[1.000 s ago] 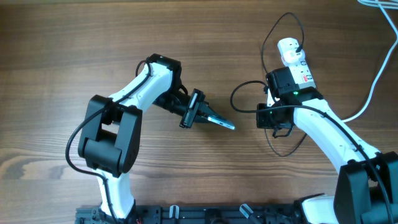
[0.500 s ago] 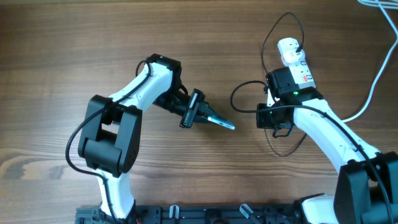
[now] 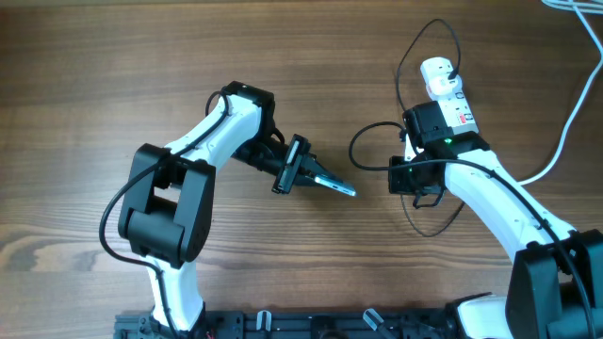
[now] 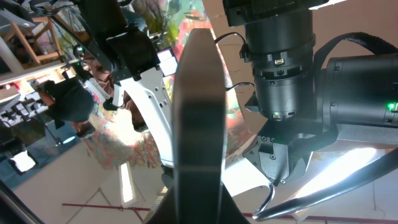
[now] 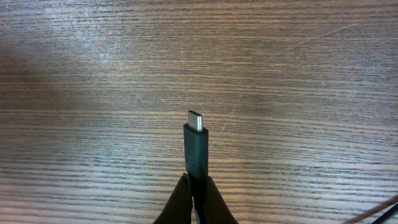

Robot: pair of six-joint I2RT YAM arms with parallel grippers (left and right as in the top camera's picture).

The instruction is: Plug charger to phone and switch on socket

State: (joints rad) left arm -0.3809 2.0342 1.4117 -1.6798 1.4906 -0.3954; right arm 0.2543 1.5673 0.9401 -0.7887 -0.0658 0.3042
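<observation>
The phone (image 3: 335, 185) is held edge-on above the table, and my left gripper (image 3: 315, 177) is shut on it. In the left wrist view the phone (image 4: 198, 118) is a dark upright slab between the jaws of the left gripper (image 4: 198, 213). My right gripper (image 3: 403, 179) sits a short way to the phone's right, shut on the charger plug (image 5: 196, 149), whose metal tip (image 5: 196, 119) points out over the wood. Its thin black cable (image 3: 366, 137) loops back to the socket (image 3: 448, 87), a white strip at the far right. Plug and phone are apart.
A thick white cord (image 3: 568, 121) runs from the socket's side off the top right corner. Black cable also loops on the table below the right wrist (image 3: 435, 218). The right arm (image 4: 283, 68) fills part of the background of the left wrist view.
</observation>
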